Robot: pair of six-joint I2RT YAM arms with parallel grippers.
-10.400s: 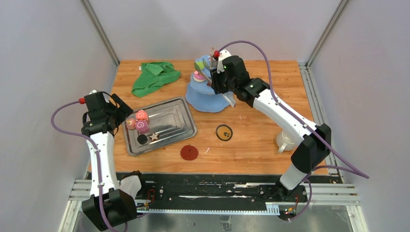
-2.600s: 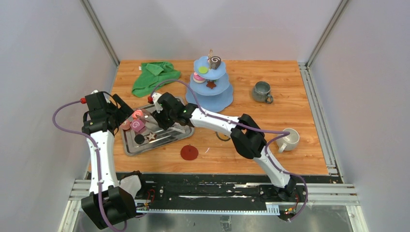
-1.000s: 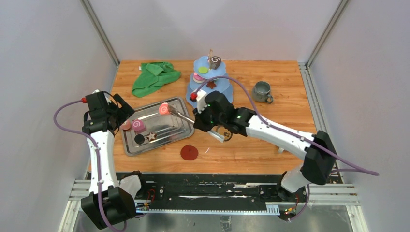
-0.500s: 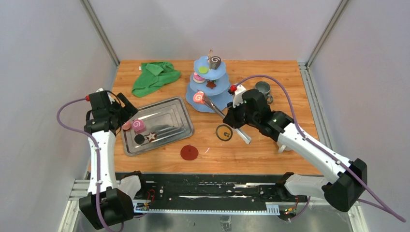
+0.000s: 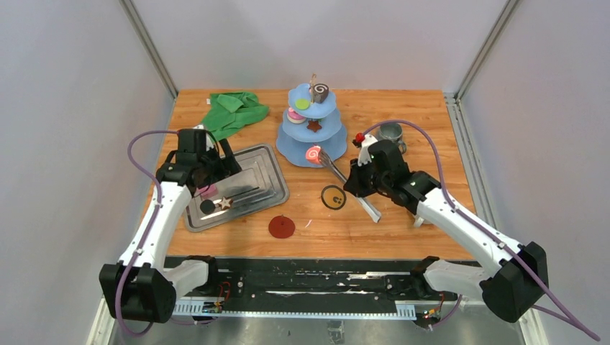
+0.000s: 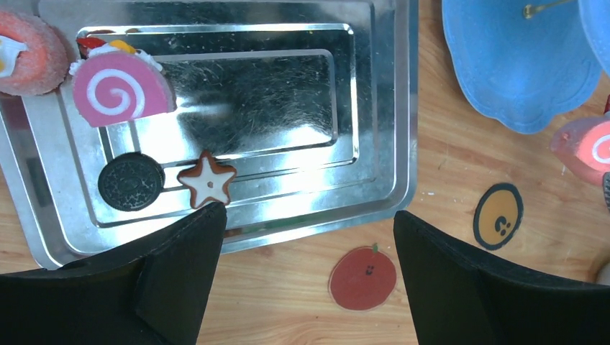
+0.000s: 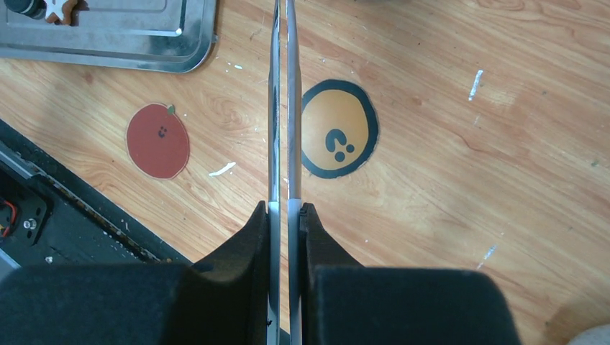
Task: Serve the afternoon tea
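Note:
My right gripper [image 5: 356, 188] [image 7: 283, 210] is shut on metal tongs [image 7: 282, 108]. The tongs' tips pinch a pink swirl roll [image 5: 313, 153] [image 6: 593, 147] just over the bottom tier of the blue three-tier stand [image 5: 298, 152]. The upper tiers carry a brown swirl roll [image 5: 319, 92], a green disc [image 5: 303, 103] and a brown star [image 5: 314, 126]. My left gripper [image 5: 216, 172] [image 6: 308, 213] hangs open and empty above the steel tray [image 6: 374, 144]. On the tray lie a pink roll [image 6: 122, 90], a black disc [image 6: 131, 181] and a star [image 6: 208, 180]. The grey-green mug [image 5: 390, 131] stands behind my right arm.
A green cloth [image 5: 231, 111] lies at the back left. An orange coaster [image 5: 333, 197] and a red coaster [image 5: 281, 226] lie on the wood in front of the stand and tray. A peach-coloured roll [image 6: 25, 50] sits at the tray's far corner.
My right arm has carried the pink roll in the tongs from the tray across to the stand's bottom tier. My left arm has swung from the tray's left side to above it.

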